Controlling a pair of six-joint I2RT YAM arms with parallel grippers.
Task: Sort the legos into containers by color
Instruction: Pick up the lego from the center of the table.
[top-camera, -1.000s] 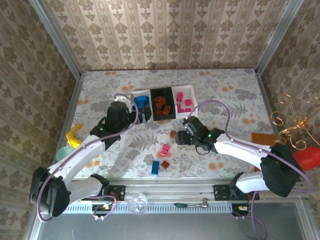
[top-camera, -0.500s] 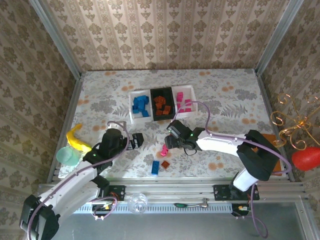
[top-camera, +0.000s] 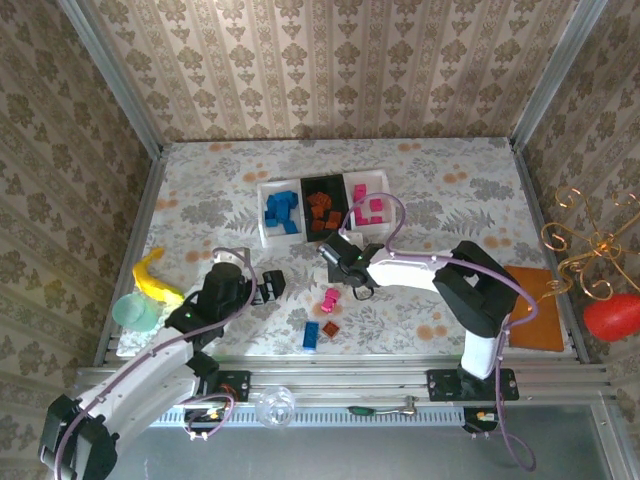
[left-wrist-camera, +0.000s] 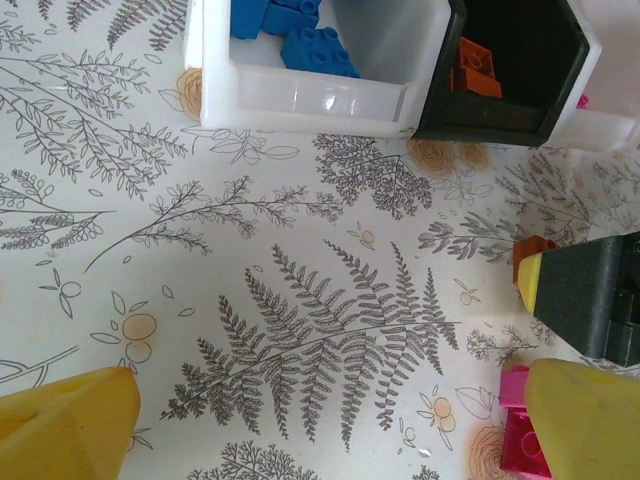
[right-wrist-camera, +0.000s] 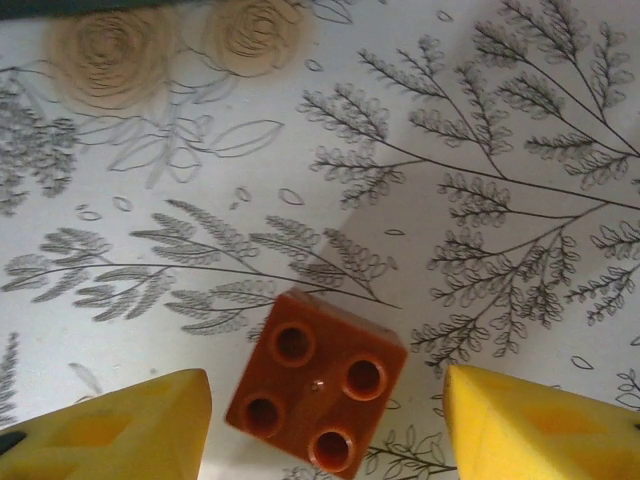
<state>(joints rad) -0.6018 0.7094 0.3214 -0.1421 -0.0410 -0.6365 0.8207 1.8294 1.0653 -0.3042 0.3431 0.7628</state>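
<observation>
Just in front of the black tray (left-wrist-camera: 490, 120), the right hand (right-wrist-camera: 325, 425) has its fingers spread either side of an orange-brown brick (right-wrist-camera: 318, 405) lying studs-up on the counter (right-wrist-camera: 450, 150). Left of it, the left hand (left-wrist-camera: 325, 420) is spread wide, holding nothing.

Three joined trays (top-camera: 263, 212) mid-bench hold blue legos (top-camera: 281, 211), orange-brown legos (top-camera: 322, 212) and pink legos (top-camera: 369, 208). A loose pink brick (top-camera: 330, 298), blue brick (top-camera: 311, 335) and orange-brown brick (top-camera: 331, 329) lie toward the near edge.
</observation>
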